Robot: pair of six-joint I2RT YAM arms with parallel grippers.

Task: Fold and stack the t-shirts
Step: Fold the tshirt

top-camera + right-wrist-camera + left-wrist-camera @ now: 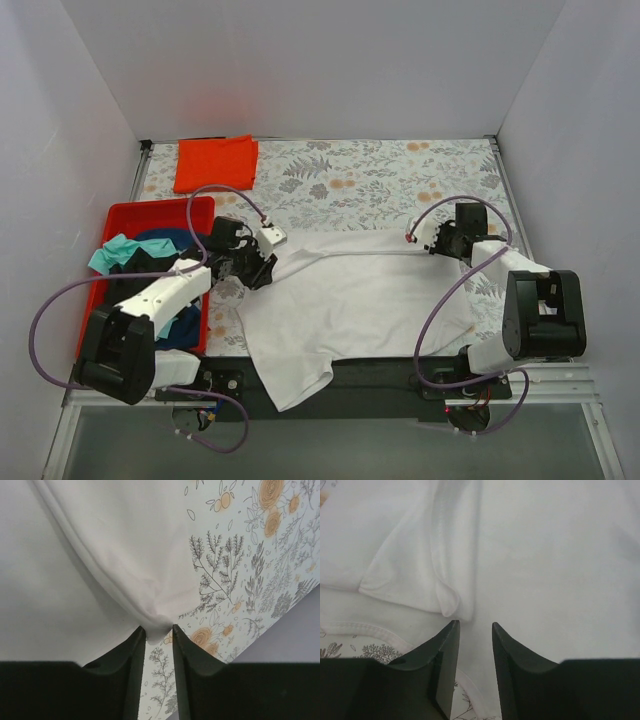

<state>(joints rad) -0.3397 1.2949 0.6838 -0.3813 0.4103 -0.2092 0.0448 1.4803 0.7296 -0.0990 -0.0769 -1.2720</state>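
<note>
A large white t-shirt [350, 300] lies spread over the middle of the table, its lower left part hanging over the near edge. My left gripper [262, 268] is at its upper left corner; in the left wrist view the gripper [475, 625] is open just above the white cloth [545, 555], with a folded ridge ahead of it. My right gripper [418, 240] is at the upper right corner; its tips [159, 627] are open at a bunched edge of the white shirt [75, 555]. An orange-red t-shirt [216, 162] lies folded square at the back left.
A red plastic bin [125, 212] stands at the left, holding teal [112, 252], black [150, 280] and blue [185, 325] shirts in a heap. The floral table covering [370, 180] shows behind the white shirt. White walls close in three sides.
</note>
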